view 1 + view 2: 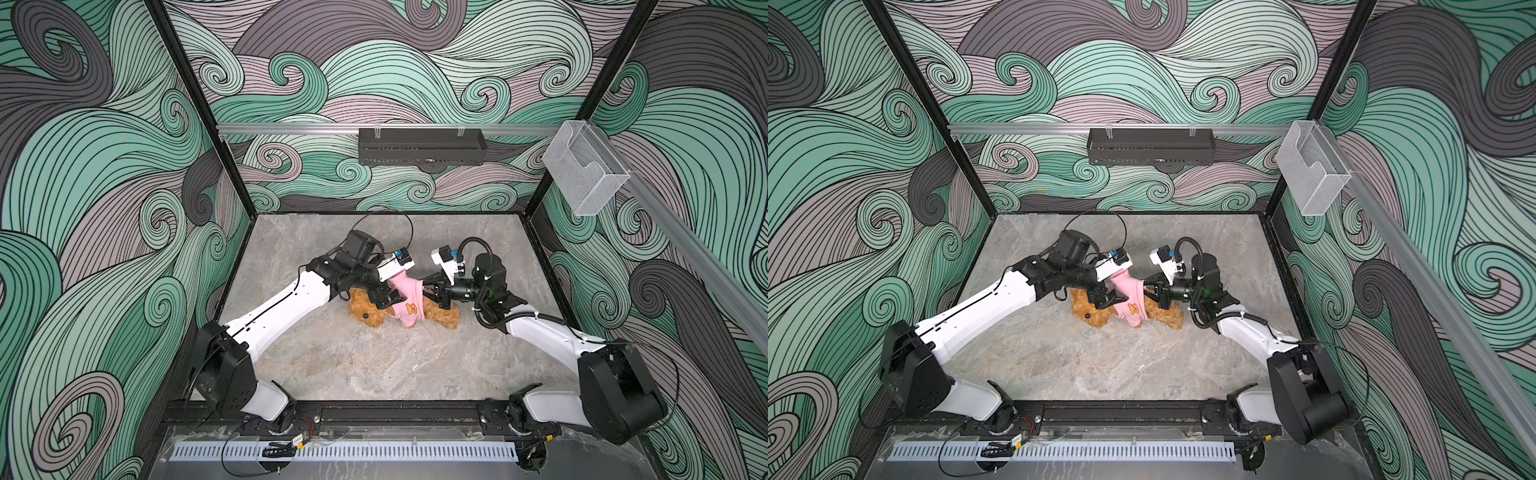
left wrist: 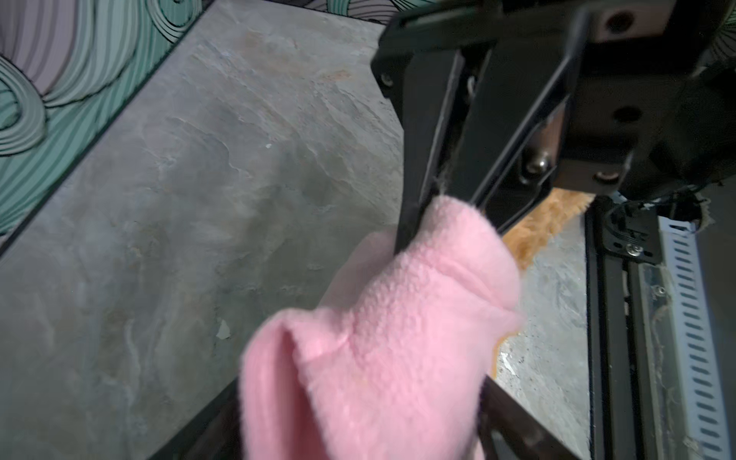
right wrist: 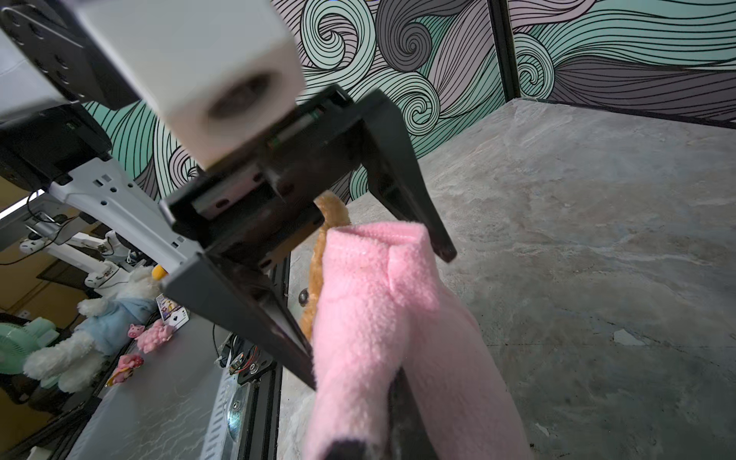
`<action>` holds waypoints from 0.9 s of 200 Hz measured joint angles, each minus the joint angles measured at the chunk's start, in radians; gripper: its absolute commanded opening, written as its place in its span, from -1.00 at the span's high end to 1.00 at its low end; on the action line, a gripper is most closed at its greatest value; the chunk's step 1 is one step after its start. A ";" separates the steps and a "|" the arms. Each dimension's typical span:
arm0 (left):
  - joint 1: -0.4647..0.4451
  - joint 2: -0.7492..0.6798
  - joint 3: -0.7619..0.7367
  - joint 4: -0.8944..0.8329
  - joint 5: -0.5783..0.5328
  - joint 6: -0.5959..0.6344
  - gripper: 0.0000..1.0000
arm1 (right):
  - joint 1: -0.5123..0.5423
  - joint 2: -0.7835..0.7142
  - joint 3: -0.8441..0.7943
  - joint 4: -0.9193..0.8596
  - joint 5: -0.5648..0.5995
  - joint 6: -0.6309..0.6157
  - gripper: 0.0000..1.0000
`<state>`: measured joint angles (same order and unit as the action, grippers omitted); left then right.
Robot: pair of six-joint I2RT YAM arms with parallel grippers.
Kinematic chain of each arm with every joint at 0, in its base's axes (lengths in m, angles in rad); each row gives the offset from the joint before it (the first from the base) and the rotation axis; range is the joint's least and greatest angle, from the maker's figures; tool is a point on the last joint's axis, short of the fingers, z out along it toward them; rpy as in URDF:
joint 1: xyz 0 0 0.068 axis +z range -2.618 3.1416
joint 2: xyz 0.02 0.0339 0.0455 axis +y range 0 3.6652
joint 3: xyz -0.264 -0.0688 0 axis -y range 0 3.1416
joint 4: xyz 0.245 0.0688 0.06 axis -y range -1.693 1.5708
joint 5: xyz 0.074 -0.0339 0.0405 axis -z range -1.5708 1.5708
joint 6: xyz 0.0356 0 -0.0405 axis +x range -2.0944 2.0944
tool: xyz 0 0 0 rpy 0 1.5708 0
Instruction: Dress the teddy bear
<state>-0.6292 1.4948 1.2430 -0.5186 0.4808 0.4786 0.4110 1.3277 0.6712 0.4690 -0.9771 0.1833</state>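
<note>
Teddy bear (image 1: 368, 311) is lying in the middle of the grey surface (image 1: 374, 374), head pointing toward the left arm, with a pink garment (image 1: 409, 309) covering its midsection. Right end effector (image 1: 427, 291) is clenching the garment's fleece at the edge nearest it. Left end effector (image 1: 395, 300) is hanging released, fingers spreading wide at the garment's other end, beside the head.

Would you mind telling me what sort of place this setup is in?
Probably a robot-learning lab cell: left arm and right arm bolted to a rail, swirl-printed enclosure walls, and, in the right wrist view, a neighbouring bench with plush toys.
</note>
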 measured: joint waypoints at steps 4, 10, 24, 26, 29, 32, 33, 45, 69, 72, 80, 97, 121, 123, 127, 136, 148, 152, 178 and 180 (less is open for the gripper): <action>0.000 0.009 0.001 -0.007 0.010 0.005 -0.66 | 0.002 -0.002 0.000 -0.005 0.000 -0.003 0.82; 0.000 0.024 0.004 -0.017 0.027 0.009 -0.62 | 0.005 -0.005 0.000 -0.011 0.000 -0.009 0.82; 0.006 0.062 0.027 -0.050 0.064 0.012 -0.52 | 0.013 -0.010 0.000 -0.029 0.001 -0.026 0.82; 0.007 0.066 0.032 -0.053 0.069 0.013 -0.51 | 0.015 -0.011 0.000 -0.034 0.001 -0.031 0.82; 0.010 0.073 0.040 -0.062 0.079 0.012 -0.49 | 0.017 -0.012 0.000 -0.037 0.002 -0.034 0.82; 0.013 0.080 0.048 -0.069 0.087 0.012 -0.47 | 0.018 -0.013 0.000 -0.042 0.002 -0.039 0.82; 0.015 0.084 0.053 -0.074 0.093 0.011 -0.46 | 0.019 -0.014 0.000 -0.044 0.002 -0.042 0.82; 0.034 0.108 0.091 -0.103 0.142 0.008 -0.34 | 0.022 -0.018 0.000 -0.058 0.006 -0.063 0.82; 0.078 0.140 0.130 -0.132 0.258 0.006 -0.13 | 0.021 -0.028 0.002 -0.066 0.024 -0.099 0.84; 0.083 0.144 0.132 -0.133 0.274 0.006 -0.10 | 0.021 -0.030 0.002 -0.066 0.027 -0.103 0.84; 0.096 0.154 0.133 -0.134 0.317 0.004 -0.01 | 0.022 -0.036 0.002 -0.068 0.033 -0.114 0.85; 0.113 0.179 0.137 -0.136 0.385 -0.005 0.20 | 0.023 -0.047 0.002 -0.074 0.050 -0.138 0.80; 0.119 0.199 0.145 -0.128 0.426 -0.040 0.45 | 0.023 -0.067 0.002 -0.095 0.086 -0.166 0.58; 0.119 0.199 0.145 -0.127 0.426 -0.042 0.48 | 0.024 -0.069 0.002 -0.095 0.091 -0.170 0.52; 0.120 0.199 0.145 -0.121 0.427 -0.054 0.53 | 0.024 -0.073 0.002 -0.102 0.099 -0.171 0.48; 0.121 0.197 0.142 -0.098 0.423 -0.071 0.65 | 0.025 -0.084 0.002 -0.115 0.130 -0.180 0.25; 0.122 0.187 0.124 -0.053 0.410 -0.091 0.70 | 0.028 -0.103 0.002 -0.144 0.184 -0.181 -0.06; 0.123 0.181 0.110 -0.032 0.399 -0.098 0.70 | 0.029 -0.108 0.002 -0.149 0.205 -0.186 -0.11; 0.122 0.120 0.015 0.064 0.310 -0.117 0.69 | 0.026 -0.168 0.003 -0.254 0.334 -0.184 -0.39; 0.122 0.113 0.007 0.070 0.299 -0.117 0.69 | 0.025 -0.175 0.003 -0.266 0.342 -0.182 -0.43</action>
<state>-0.5076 1.6081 1.2503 -0.4488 0.7803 0.3618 0.4362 1.1526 0.6739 0.2035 -0.6353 0.0010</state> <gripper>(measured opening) 0.159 0.659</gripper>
